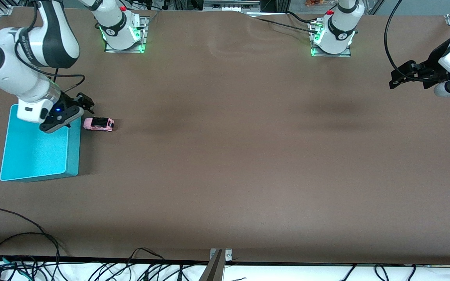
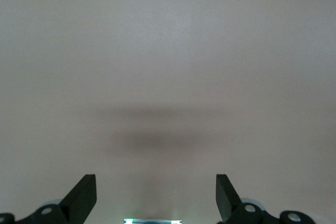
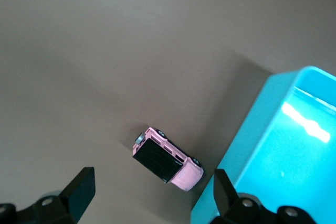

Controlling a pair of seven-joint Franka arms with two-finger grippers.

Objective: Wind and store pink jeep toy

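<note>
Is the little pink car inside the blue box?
No, the pink car sits on the brown table right beside the blue box, not in it.

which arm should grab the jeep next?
Right. The right gripper hangs open beside the pink jeep toy, next to the turquoise bin. The left gripper waits open at the table's left-arm end.

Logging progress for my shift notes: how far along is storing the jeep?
Nothing looks stored yet: the pink jeep toy sits on the table beside the turquoise bin, not in it. The right end effector hangs open above the bin's edge near the jeep, holding nothing. The left end effector waits open. Grasping and storing remain.
</note>
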